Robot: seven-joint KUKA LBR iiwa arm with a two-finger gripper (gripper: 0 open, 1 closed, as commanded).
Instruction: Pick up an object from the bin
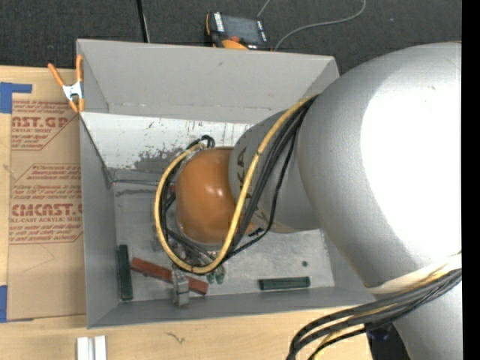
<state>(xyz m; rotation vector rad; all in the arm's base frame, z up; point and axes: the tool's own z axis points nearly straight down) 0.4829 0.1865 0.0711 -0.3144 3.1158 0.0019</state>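
red-brown flat strip (154, 270) lies slantwise on the floor of the grey metal bin (96, 201), near its front wall, left of centre. the gripper (181, 291) sits low over the strip's right end; contact unclear, and wide or narrow cannot be told under the orange wrist cover (206, 197). judged step: at the grasp, nothing lifted. next move calls for closing across the strip's narrow width and rising clear of the front wall. small green piece (217, 277) just beside; dark green bar (122, 272) near the left wall; second dark green bar (285, 283) well apart.
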